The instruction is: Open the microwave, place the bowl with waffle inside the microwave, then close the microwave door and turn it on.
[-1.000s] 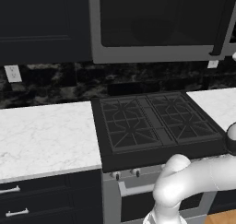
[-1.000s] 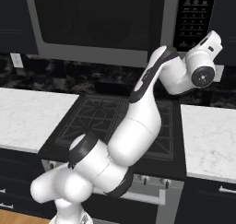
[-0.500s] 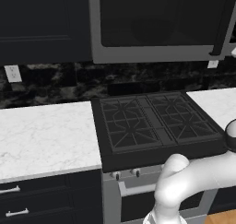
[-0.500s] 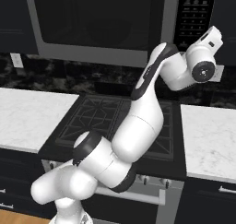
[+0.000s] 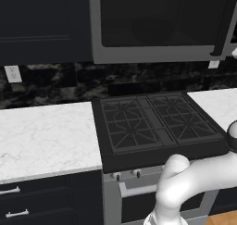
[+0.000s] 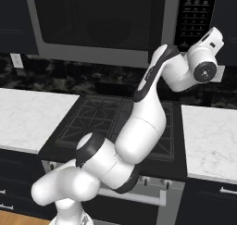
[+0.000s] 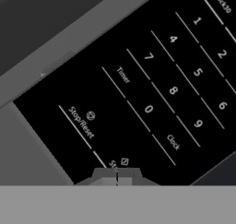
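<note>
Black keypad [image 7: 152, 80] fills your hand view | closed gripper [image 7: 116, 176] — bottom centre, tips together at the start key | microwave door [image 6: 99, 20] shut, upper frame

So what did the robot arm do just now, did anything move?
The arm's hand crept up and a bit right, closer to the microwave's keypad. In the hand view the gripper sits at the start button, fingertips together. Nothing was grabbed or dropped. The microwave door stayed shut, and the stove and counters look the same.
</note>
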Tool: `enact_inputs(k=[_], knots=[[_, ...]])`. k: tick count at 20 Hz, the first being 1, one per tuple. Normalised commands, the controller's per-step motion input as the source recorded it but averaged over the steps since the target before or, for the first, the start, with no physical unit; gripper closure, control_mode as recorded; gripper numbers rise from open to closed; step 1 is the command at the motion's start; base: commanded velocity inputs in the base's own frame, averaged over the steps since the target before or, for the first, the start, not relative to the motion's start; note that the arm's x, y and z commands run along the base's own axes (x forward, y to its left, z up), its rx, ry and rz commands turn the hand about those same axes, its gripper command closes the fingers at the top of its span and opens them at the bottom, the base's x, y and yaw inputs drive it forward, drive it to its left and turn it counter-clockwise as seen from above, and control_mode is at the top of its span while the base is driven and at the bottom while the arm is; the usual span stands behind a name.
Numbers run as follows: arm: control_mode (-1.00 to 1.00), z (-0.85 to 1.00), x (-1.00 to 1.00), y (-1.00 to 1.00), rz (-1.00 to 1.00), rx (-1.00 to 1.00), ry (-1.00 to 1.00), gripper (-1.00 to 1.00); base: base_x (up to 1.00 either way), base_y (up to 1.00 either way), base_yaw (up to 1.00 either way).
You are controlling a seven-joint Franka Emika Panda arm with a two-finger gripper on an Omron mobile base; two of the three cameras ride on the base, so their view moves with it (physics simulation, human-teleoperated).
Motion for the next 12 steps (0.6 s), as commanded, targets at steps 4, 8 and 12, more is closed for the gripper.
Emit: enact_inputs(k=[4, 8, 12], knots=[[-1.00, 0.00, 0.31, 0.00, 0.00, 0.00, 0.00, 1.00, 0.00, 0.00, 0.00], [-1.00, 0.01, 0.50, 0.00, 0.00, 0.00, 0.00, 1.00, 0.00, 0.00, 0.00], [-1.00, 0.00, 0.73, 0.00, 0.00, 0.00, 0.00, 1.00, 0.00, 0.00, 0.00]])
